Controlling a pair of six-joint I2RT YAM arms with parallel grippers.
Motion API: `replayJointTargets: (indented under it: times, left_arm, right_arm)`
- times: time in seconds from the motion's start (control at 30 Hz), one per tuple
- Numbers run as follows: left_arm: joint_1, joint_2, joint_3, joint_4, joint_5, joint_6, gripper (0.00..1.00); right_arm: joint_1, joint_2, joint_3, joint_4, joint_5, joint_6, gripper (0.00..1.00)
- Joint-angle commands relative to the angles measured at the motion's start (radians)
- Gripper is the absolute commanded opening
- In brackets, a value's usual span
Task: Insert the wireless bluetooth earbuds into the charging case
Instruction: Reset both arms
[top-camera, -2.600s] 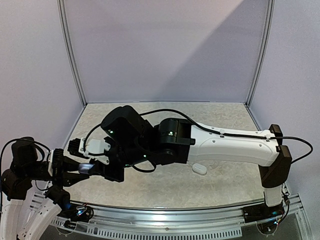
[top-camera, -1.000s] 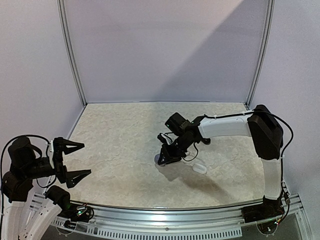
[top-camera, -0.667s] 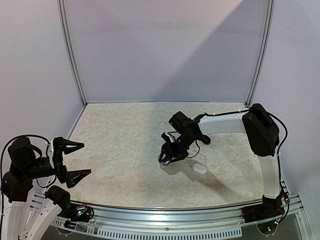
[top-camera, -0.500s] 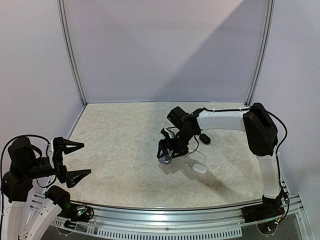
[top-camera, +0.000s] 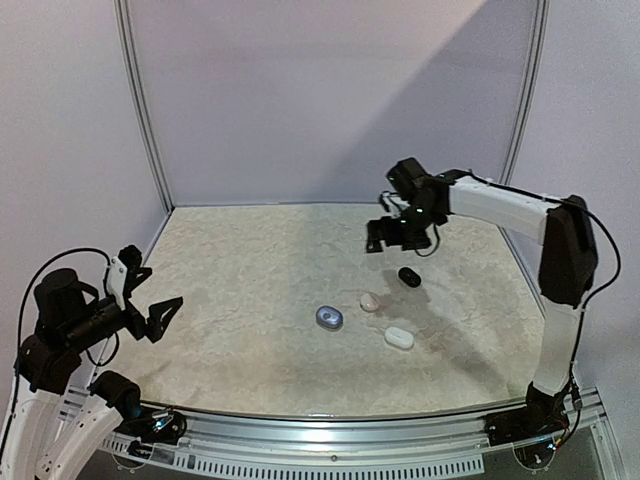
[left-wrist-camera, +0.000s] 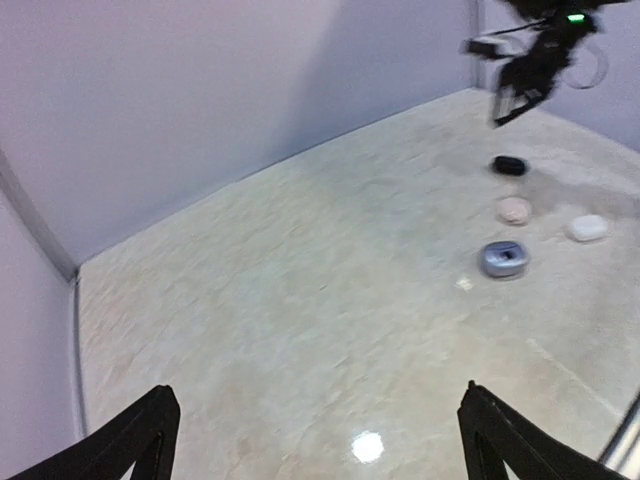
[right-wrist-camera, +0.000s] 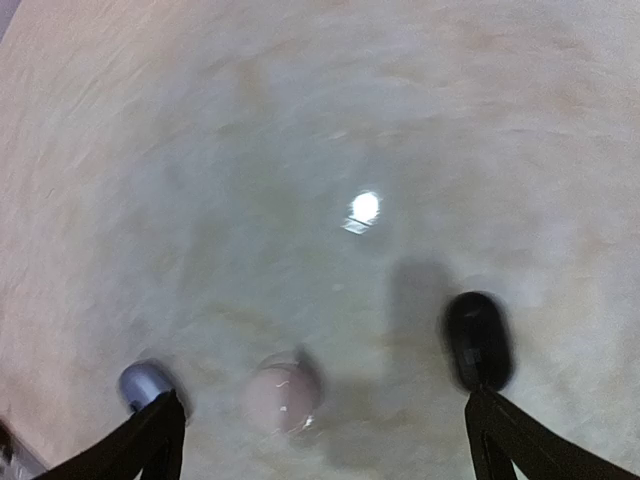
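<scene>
Charging cases (top-camera: 370, 301) lay clustered right of the tabletop's (top-camera: 250, 290) centre while the left gripper (top-camera: 155, 290) and right gripper (top-camera: 387, 240) hung wide open, empty.

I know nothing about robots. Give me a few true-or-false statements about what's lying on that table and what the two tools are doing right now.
1. Four small pebble-like pieces lie on the table. True.
2. The right tool grips the black piece. False: it hangs open and empty above the table, and the black piece lies on the table.
3. The left tool is open and empty. True.
4. The white piece is stacked on the grey-lavender piece. False: they lie apart.
5. The pinkish piece lies between the grey-lavender and black ones. True.
</scene>
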Motion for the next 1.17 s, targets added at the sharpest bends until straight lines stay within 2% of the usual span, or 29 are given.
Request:
replayJointTargets:
  times: [0.0, 0.13, 0.23, 0.53, 0.63, 0.7, 0.8, 1.0, 1.13]
  left_arm:
    - [0.027, 0.068, -0.048, 0.08, -0.433, -0.078, 0.99]
    - [0.055, 0.082, -0.053, 0.084, -0.417, -0.089, 0.99]
    - [0.086, 0.094, -0.061, 0.09, -0.402, -0.093, 0.99]
    - [0.198, 0.117, -0.084, 0.131, -0.35, -0.135, 0.99]
    - [0.241, 0.093, -0.136, 0.173, -0.323, -0.177, 0.99]
    - [0.277, 0.072, -0.184, 0.201, -0.293, -0.21, 0.99]
    - [0.312, 0.088, -0.185, 0.203, -0.222, -0.205, 0.99]
    - [0.384, 0.109, -0.184, 0.21, -0.184, -0.22, 0.99]
    - [0.418, 0.112, -0.184, 0.212, -0.158, -0.225, 0.99]
  right_arm:
    - [-0.208, -0.235, -0.34, 0.284, 0.166, 0.093, 0.99]
    - [-0.391, -0.513, -0.674, 0.481, 0.25, 0.139, 0.99]
    - [-0.459, -0.655, -0.847, 0.568, 0.333, 0.048, 0.99]
    - [-0.482, -1.213, -1.372, 0.98, 0.441, -0.181, 0.99]
    - [-0.482, -1.385, -1.509, 1.15, 0.448, -0.178, 0.99]
    - [-0.482, -1.455, -1.554, 1.159, 0.507, -0.145, 0.99]
    - [-0.482, -1.531, -1.559, 1.059, 0.633, -0.06, 0.99]
    - [-0.483, -1.548, -1.584, 1.022, 0.579, 0.022, 0.99]
    - [-0.482, -1.535, -1.575, 0.983, 0.63, 0.05, 0.99]
